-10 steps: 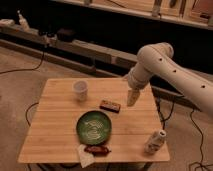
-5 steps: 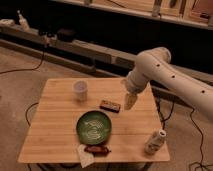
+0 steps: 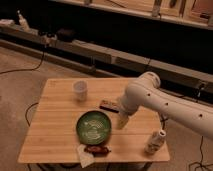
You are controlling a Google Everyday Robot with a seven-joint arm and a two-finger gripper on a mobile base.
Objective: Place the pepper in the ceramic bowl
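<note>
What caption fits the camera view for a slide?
Gripper hangs beside the ceramic bowl; the pepper lies on the table by the bowl's near rim, not yet inside.

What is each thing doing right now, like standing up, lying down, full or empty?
ceramic bowl: right way up, empty.
pepper: lying on the table by the bowl's near rim, not inside.
white cup: standing upright.
brown bar: lying flat beyond the bowl.
white bottle: standing near a front table corner.
crumpled paper: lying beside the pepper.
gripper: hovering beside the bowl, apart from the pepper.
</note>
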